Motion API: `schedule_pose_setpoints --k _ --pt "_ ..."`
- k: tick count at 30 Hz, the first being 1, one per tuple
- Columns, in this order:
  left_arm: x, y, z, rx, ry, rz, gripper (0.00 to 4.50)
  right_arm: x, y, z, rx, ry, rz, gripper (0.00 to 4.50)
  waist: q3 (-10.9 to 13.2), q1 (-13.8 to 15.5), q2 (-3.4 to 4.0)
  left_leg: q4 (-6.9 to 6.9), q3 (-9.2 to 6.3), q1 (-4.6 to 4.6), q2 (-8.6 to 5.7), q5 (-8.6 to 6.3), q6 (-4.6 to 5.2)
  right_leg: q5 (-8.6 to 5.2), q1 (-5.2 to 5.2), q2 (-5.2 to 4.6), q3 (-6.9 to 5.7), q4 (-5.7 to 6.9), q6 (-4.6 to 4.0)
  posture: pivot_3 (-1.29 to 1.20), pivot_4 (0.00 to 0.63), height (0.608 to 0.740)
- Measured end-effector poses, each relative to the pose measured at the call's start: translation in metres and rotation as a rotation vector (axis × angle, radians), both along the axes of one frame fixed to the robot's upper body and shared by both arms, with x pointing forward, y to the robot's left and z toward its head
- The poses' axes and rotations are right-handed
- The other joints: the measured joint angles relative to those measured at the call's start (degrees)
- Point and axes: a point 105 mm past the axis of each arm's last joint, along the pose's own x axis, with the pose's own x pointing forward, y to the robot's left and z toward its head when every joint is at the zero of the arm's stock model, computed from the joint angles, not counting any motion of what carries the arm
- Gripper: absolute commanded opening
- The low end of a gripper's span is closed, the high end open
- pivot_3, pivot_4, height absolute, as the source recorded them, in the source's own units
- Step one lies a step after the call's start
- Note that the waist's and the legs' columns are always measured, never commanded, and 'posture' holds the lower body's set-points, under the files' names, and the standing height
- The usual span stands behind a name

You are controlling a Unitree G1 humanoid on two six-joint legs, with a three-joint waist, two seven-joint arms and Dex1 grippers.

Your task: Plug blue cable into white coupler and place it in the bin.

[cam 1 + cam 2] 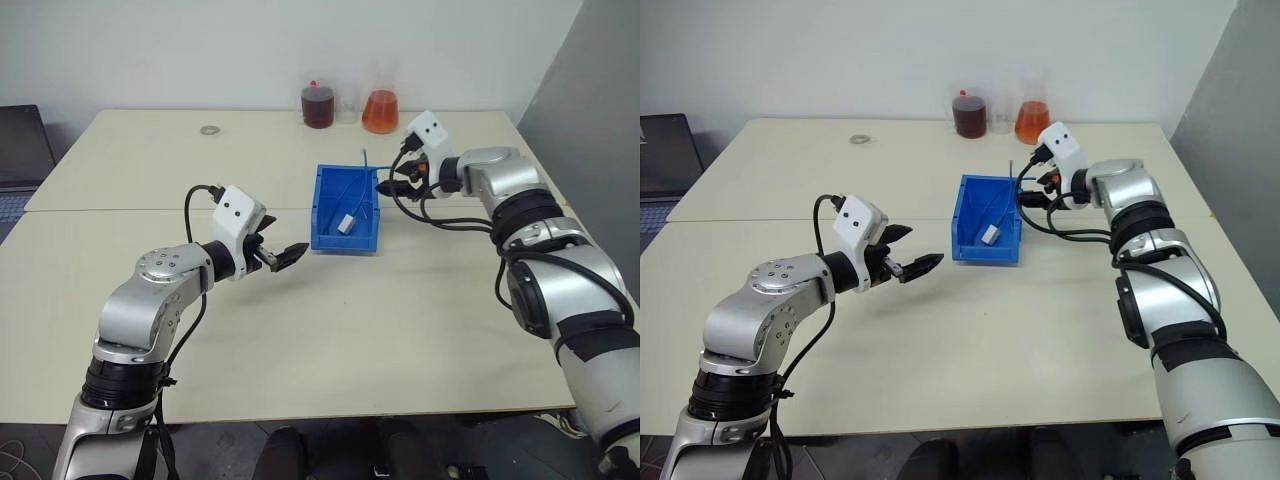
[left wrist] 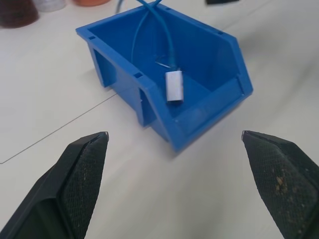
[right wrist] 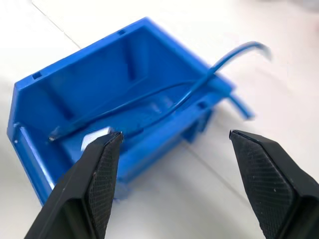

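Cable (image 1: 352, 186) with coupler (image 1: 347, 224) lies in bin (image 1: 324, 206), far end overhanging. Both grippers, left (image 1: 283, 256) and right (image 1: 392, 185), fingers open, empty. Risk: right snagging the overhang.

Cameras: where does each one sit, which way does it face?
Head eyes: on the head, looking forward and down at the table; both arms show.
Left wrist: along the open left gripper at the bin.
Right wrist: along the open right gripper at the bin.
Shared: white coupler and blue cable in the bin.
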Motion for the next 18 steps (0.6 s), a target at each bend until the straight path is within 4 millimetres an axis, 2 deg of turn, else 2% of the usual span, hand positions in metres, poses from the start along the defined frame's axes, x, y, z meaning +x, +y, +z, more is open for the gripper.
schedule_pose_setpoints --k 2,4,7,11,14,18 --pt "-0.001 0.002 -0.001 -0.002 -0.006 0.006 4.5 -0.007 -0.01 -0.001 -0.007 -0.03 0.025 3.66 0.0 0.06 0.0 -0.01 -0.05 -0.02 0.01 0.0 0.0 0.0 0.0 0.0 -0.03 -0.01 0.0 0.0 0.15 0.74" --pt "-0.003 0.009 0.001 -0.014 -0.011 0.023 4.5 -0.025 -0.021 -0.008 0.021 -0.036 0.061 3.66 0.0 0.27 0.01 0.0 -0.08 -0.04 0.04 0.0 0.0 -0.01 0.01 0.0 -0.06 0.0 0.0 0.0 0.15 0.74" --pt "-0.005 0.029 0.004 -0.008 -0.024 0.073 4.5 -0.067 -0.028 -0.022 0.131 -0.01 0.089 3.66 0.03 0.67 0.05 -0.01 -0.12 -0.07 0.04 0.0 0.0 -0.01 0.0 -0.01 -0.07 -0.01 0.0 0.0 0.15 0.74" --pt "-0.009 0.049 0.005 -0.015 -0.035 0.131 4.5 -0.109 -0.034 -0.022 0.235 -0.063 0.051 3.66 0.05 0.64 0.09 0.03 -0.11 0.13 0.0 0.0 0.0 -0.05 0.15 0.0 -0.06 0.01 0.09 0.0 0.15 0.74" --pt "-0.013 0.061 0.0 -0.019 -0.026 0.168 4.5 -0.128 -0.042 -0.028 0.264 -0.118 -0.022 3.66 0.05 0.65 0.08 0.05 -0.11 0.22 0.0 0.01 -0.02 -0.19 0.21 0.06 -0.05 0.02 0.32 0.0 0.15 0.74" --pt "-0.016 0.068 0.002 -0.041 -0.032 0.19 4.5 -0.146 -0.046 -0.045 0.223 -0.184 -0.038 3.66 0.06 0.65 0.07 0.09 -0.07 0.32 -0.02 0.03 -0.03 -0.13 0.24 0.09 -0.02 0.09 0.41 0.0 0.15 0.74"
